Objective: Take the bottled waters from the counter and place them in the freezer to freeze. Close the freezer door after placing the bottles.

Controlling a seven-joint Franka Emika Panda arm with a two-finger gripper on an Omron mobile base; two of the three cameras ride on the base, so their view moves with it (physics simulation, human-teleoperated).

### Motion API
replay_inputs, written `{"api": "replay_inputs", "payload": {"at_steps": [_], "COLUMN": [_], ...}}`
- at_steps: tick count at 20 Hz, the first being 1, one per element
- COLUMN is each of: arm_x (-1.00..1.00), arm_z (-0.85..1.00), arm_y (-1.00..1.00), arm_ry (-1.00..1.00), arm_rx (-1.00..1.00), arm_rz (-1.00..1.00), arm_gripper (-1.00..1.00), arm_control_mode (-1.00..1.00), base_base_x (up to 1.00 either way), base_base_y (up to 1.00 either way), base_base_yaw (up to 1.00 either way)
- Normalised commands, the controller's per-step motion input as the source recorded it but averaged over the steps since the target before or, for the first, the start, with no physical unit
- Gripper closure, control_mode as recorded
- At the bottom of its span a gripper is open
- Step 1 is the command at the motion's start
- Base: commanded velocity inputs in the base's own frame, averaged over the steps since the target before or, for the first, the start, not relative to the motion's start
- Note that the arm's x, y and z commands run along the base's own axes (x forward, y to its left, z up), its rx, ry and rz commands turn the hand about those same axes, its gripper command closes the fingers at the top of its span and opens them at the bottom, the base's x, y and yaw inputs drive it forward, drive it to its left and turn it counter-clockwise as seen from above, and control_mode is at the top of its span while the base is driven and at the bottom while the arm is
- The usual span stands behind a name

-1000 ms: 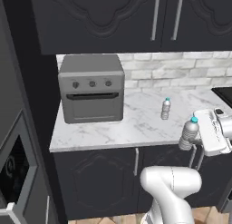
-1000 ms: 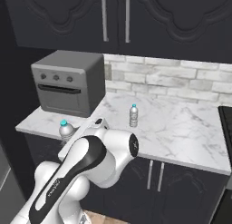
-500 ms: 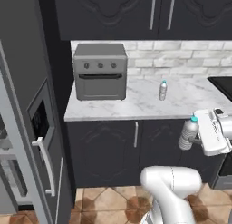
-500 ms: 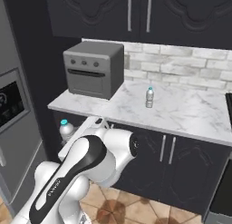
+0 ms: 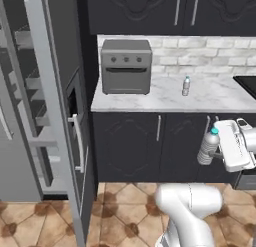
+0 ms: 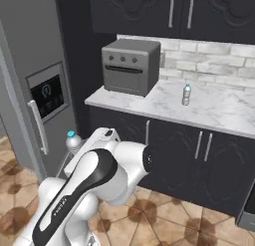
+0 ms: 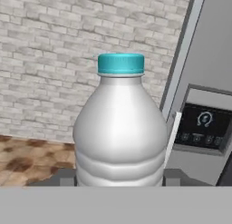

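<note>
One bottled water (image 5: 207,149) hangs upright in front of the dark cabinet fronts with my gripper (image 5: 216,152) shut on it. It also shows by my arm (image 6: 73,142) and close up, teal cap on top (image 7: 120,128). My fingertips (image 7: 65,178) press its lower sides. A second bottled water (image 5: 186,86) (image 6: 187,94) stands on the marble counter (image 5: 150,98), to the right of the toaster oven. The freezer (image 5: 30,86) at the far left stands open, its grey shelves showing. I take the flat grey panel (image 5: 14,161) beside the shelves for the other compartment's closed door.
A grey toaster oven (image 5: 126,66) (image 6: 130,66) sits at the counter's left end. The open freezer door with a black dispenser (image 6: 46,94) (image 7: 201,127) and a white handle (image 5: 78,143) stands between me and the shelves. A cooktop edge (image 5: 246,83) lies far right. Tiled floor (image 5: 125,201) lies below.
The base has backed away from the counter and turned left, so the whole scene shifted. The freezer shelves have come into view. The bottle stays in my grip.
</note>
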Motion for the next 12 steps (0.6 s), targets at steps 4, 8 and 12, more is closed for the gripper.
{"api": "replay_inputs", "payload": {"at_steps": [4,8,12], "arm_x": [0.00,0.00,0.00], "arm_z": [0.00,0.00,0.00], "arm_y": [0.00,0.00,0.00], "arm_ry": [0.00,0.00,0.00], "arm_rx": [0.00,0.00,0.00], "arm_rz": [0.00,0.00,0.00], "arm_gripper": [1.00,1.00,1.00], "arm_control_mode": [1.00,1.00,1.00], "base_base_x": [-0.50,-0.39,-0.13], "base_base_y": [0.71,0.89,0.90], "base_base_yaw": [0.14,0.11,0.00]}}
